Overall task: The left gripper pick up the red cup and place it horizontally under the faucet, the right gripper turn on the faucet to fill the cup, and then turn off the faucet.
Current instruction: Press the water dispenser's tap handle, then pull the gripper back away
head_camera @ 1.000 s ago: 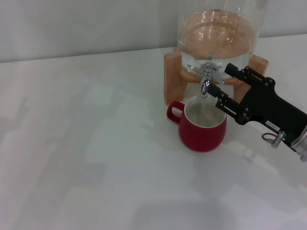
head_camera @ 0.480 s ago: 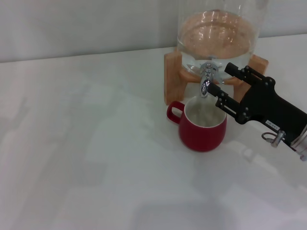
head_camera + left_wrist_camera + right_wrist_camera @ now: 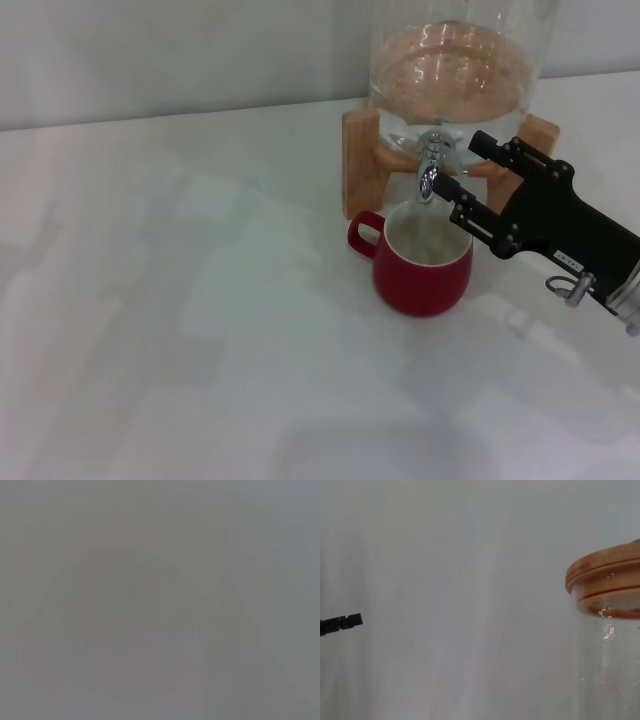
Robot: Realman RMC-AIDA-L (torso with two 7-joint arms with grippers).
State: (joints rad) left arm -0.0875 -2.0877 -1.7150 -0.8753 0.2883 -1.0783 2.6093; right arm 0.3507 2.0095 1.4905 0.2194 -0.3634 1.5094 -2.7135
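Nearest the head camera, bare white table (image 3: 200, 330), lightly glossy, running across the whole foreground and off to the robot's left.

Farther in, on the robot's right half, the red cup (image 3: 423, 262), upright on the table, white inside showing, loop handle turned toward the robot's left. Directly beneath the faucet (image 3: 431, 165), mouth open to the downward spout, a small gap between spout tip and rim. Whether water runs into it: cannot tell.

Beside the cup, to the robot's right, the right gripper (image 3: 462, 172), reaching in from the lower right edge at a slant, black flat body with screws, a small white label and a metal ring near the wrist. Fingers (image 3: 468, 219) spread apart, grasping nothing: one just above the cup's right rim, the other higher, level with the wooden stand (image 3: 357, 165). Fingertips close to the faucet on its right side; actual contact with the lever cannot be made out.

Behind the cup, the glass dispenser (image 3: 455, 70) seated in the wooden stand, clear liquid in its base, chrome tap projecting forward from the bottom front.

In the right wrist view, the upper wall of the glass dispenser with its wooden lid (image 3: 607, 580) against a plain grey background, plus one black finger tip (image 3: 342, 623) at the frame edge.

Left wrist view: uniform grey haze, nothing recognisable. Left gripper out of sight everywhere.
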